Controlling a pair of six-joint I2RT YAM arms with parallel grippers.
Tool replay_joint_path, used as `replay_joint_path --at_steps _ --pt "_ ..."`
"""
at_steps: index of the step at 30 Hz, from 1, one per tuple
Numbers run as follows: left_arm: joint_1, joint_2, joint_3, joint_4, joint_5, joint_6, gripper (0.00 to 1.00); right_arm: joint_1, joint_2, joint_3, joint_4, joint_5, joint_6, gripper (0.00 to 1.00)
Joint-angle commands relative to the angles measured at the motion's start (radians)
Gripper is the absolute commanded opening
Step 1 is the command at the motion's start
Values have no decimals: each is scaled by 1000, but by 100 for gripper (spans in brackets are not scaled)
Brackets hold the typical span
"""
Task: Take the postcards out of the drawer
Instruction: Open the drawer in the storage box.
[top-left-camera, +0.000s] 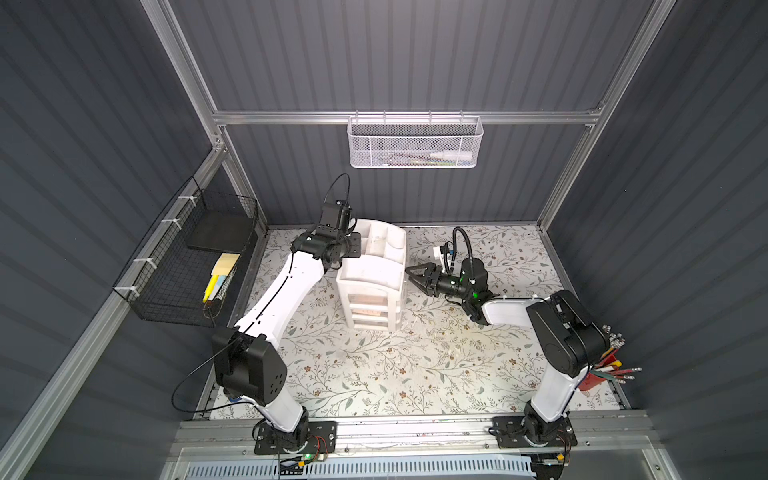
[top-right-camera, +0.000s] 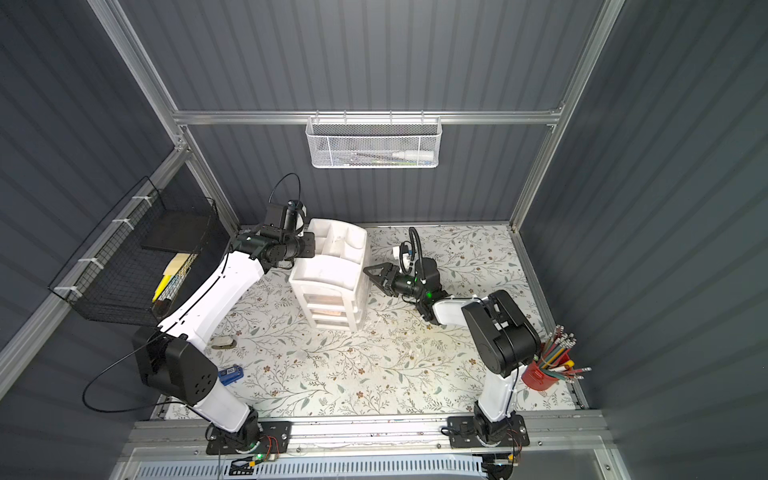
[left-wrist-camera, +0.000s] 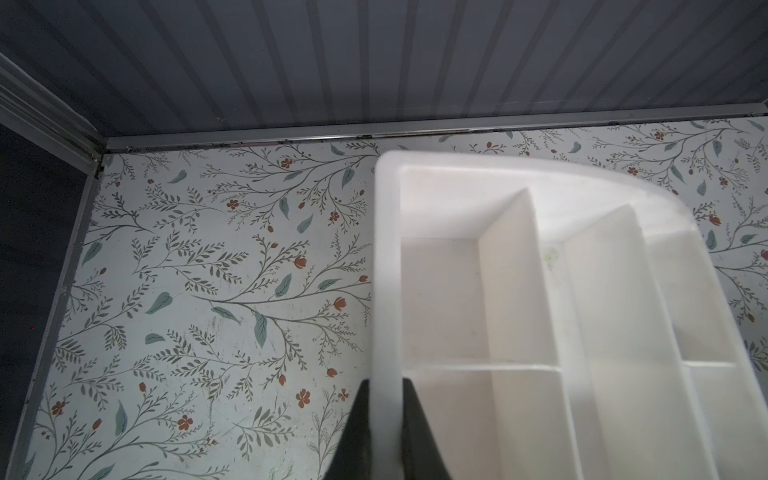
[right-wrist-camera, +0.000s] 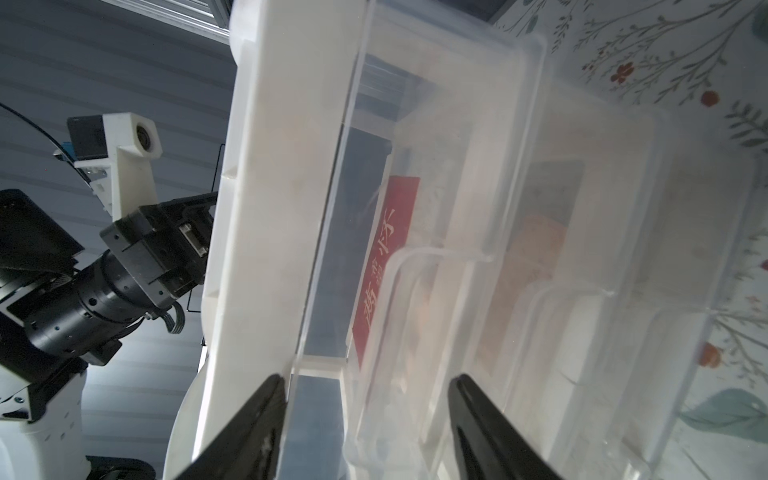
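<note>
**Unit braced, right jaws spread at the drawer fronts, cards not yet out**

Front rail (top-left-camera: 415, 428) with both arm bases closest. Beyond it the floral table mat (top-left-camera: 395, 374), a red pencil cup (top-right-camera: 540, 376) at its right edge, and a small blue item (top-right-camera: 230, 374) by the left arm. None of it in the working path.

Mid-table: white drawer unit (top-left-camera: 372, 282), upright, with clear drawers stacked under an open compartment tray (left-wrist-camera: 519, 291).
- Left gripper (left-wrist-camera: 385, 386): pinched tight on the tray's side wall, one finger inside and one outside, bracing the unit.
- Right gripper (right-wrist-camera: 365, 382): released, jaws wide apart, holding nothing, just beside the unit's right front corner at upper-drawer height.

All postcards inside. Red postcard (right-wrist-camera: 384, 266) visible through the clear wall of the top drawer (right-wrist-camera: 449, 83). Peach postcard (right-wrist-camera: 536, 249) in the drawer below. Further pale tint lower down, too blurred to name. Cannot tell whether the top drawer sits fully shut.

Likely trouble, as judged:
- Closing on the clear side wall instead of the handle lip (right-wrist-camera: 436, 251), then dragging the whole unit.
- Tipping it forward on a hard pull, with only a thin rim pinch for bracing.
- Yanking a drawer right out and spilling the cards.
- Scraping at flat cards on the drawer floor without lifting an edge.

Farthest: black wire basket (top-left-camera: 195, 257) with yellow pads (top-left-camera: 224, 266) on the left wall, and white mesh basket (top-left-camera: 413, 143) on the back wall. Not involved.
</note>
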Motion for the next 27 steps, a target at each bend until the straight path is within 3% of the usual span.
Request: replay_joint_path --at_steps 1,6,27 --pt "-3 13 -35 -72 16 14 0 6 34 16 114 -17 50 67" --pt "-3 13 -38 -72 17 14 0 6 66 3 234 -13 94 72" --pt "-3 22 -42 -66 35 12 0 6 130 11 429 -21 205 77"
